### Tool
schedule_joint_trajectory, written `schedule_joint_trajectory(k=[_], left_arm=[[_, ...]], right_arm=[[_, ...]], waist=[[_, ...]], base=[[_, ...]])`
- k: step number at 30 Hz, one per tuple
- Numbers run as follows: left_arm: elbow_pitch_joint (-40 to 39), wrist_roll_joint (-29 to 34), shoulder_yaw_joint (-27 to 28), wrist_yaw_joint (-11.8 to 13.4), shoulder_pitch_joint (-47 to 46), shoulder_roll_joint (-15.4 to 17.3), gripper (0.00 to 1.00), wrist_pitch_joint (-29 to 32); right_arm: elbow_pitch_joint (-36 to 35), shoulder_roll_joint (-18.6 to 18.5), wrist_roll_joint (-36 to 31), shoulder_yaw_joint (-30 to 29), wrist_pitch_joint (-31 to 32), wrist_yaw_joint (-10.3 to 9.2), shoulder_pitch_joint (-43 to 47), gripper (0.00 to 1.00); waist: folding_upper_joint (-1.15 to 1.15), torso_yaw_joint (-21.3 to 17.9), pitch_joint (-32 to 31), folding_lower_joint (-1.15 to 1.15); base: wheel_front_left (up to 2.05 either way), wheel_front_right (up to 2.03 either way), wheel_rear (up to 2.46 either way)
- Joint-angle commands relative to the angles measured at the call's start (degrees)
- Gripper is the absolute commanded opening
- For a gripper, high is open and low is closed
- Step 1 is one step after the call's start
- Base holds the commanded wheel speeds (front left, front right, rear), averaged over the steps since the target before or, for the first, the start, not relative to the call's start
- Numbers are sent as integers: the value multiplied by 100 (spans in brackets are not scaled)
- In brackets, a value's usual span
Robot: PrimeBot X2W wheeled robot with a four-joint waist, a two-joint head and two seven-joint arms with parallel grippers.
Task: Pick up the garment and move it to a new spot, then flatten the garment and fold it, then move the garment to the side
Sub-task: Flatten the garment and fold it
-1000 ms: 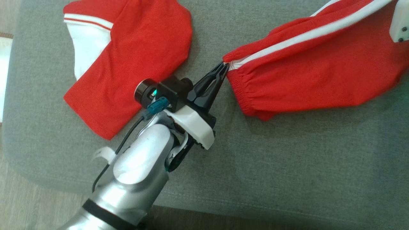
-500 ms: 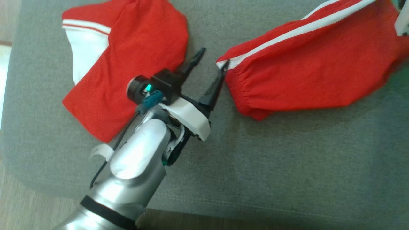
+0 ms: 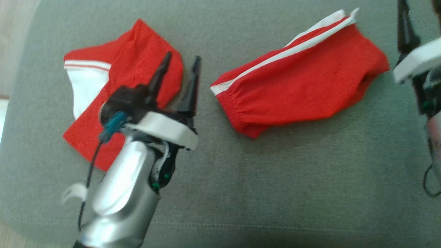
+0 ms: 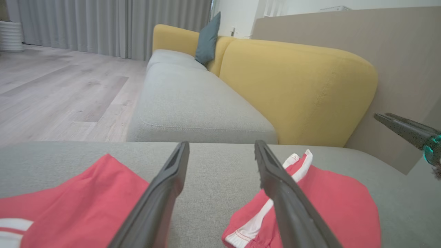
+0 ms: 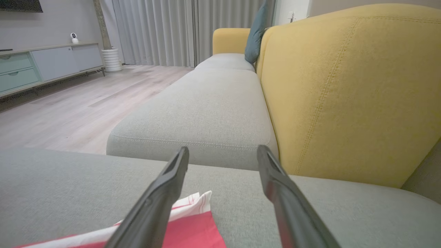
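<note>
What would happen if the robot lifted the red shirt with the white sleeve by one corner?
The red shirt would probably flop and unfold, since it lies in soft folds flat on the grey cushion. It looks thin, so likely light. It seems unlikely to roll or break.

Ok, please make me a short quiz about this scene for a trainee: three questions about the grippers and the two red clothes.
1. True or false: the left gripper is shut on the shirt.
2. Which lies nearer the right gripper? A) the shirt B) the shorts C) a towel
3. Fill in: both clothes lie on a grey ___.

Key:
1. False. The left gripper's fingers stand apart and hold nothing.
2. B.
3. Cushion.
</note>
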Motion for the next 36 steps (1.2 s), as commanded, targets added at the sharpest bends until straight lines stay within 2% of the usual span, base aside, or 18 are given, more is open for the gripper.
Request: schedule_joint_trajectory(k=[1,9,17,21,28,36], left_arm=[[-264,48,275,27,-3,73,100,-43],[-974,272,981,50,681,72,100,-43],[-1355,393,1273,23,1402,71,100,-43],[-1576,335,1372,93,1828,70,100,-43],[-1731,350,1356,116,2054,70,100,-43],[-1758,373,1206,70,1912,70,100,-43]], right_arm=[[-253,30,23,54,-99,20,95,100],[-1039,296,-171,-207,-376,20,1276,100],[-1871,929,-618,-794,-414,20,2455,100],[-2337,1324,-891,-1066,-347,20,3053,100],[-2758,1531,-1078,-1236,-179,20,3433,100],[-2981,1653,-1012,-1397,217,20,3308,100]], waist=[[0,-161,-211,1],[0,-433,-596,1],[0,-680,-923,1],[0,-801,-1037,1],[0,-821,-1045,1],[0,-648,-768,1]], base=[[0,0,0],[0,0,0],[0,0,0],[0,0,0],[0,0,0],[0,0,0]])
